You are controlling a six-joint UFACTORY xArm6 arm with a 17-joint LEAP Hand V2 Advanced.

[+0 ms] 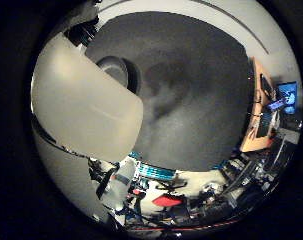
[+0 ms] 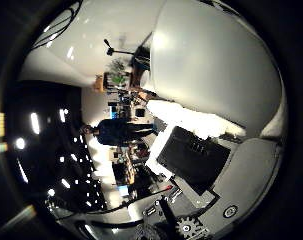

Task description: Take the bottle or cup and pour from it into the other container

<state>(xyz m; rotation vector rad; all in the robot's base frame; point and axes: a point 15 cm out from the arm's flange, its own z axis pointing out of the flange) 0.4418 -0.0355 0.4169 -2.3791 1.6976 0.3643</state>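
Observation:
A translucent white bottle point(image 1: 83, 105) lies right against my palm and fills a large part of both palm views. It hangs tilted above the dark grey mat point(image 1: 191, 90). Beside one end of the bottle, a dark round cup point(image 1: 112, 68) with a grey rim stands on the mat, partly hidden behind the bottle. My hand point(image 2: 191, 160) shows as a white and black finger lying along the bottle's side, with a geared part beside it. The fingers are curled against the bottle.
The dark mat lies on a pale floor or table point(image 1: 201, 15). Beyond it are a wooden desk point(image 1: 258, 130) with a lit screen point(image 1: 287, 95), a red object point(image 1: 167, 201) and cluttered equipment. A plant point(image 2: 118, 77) stands far off in the room.

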